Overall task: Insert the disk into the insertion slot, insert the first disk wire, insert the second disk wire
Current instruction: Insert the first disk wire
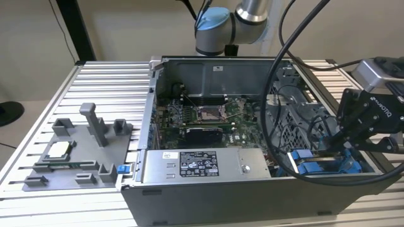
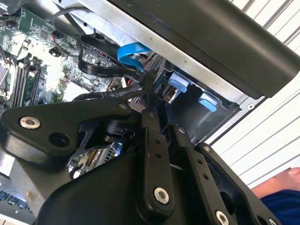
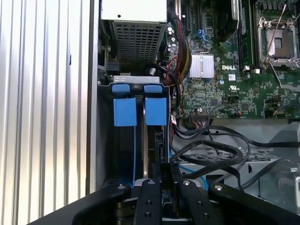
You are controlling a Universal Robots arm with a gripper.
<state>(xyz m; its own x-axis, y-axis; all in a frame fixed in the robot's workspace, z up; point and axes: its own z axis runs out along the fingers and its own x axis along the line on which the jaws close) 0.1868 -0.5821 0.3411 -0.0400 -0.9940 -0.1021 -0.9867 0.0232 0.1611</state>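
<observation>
Since the wires plug in at the drive's end, the computer case (image 1: 252, 201) has its insertion slot (image 3: 104, 140) straight ahead of the gripper (image 3: 164, 169). The disk (image 3: 156, 112) looks seated inside, and the gripper seems pinched on a black wire (image 2: 112, 93).

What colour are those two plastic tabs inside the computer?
The tabs are bright blue, clearest in the first wrist view.

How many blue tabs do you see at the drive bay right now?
2 blue tabs, side by side in the first wrist view at the end of the drive bay: one nearer the motherboard, the other farther from it. Others may be hidden.
</observation>
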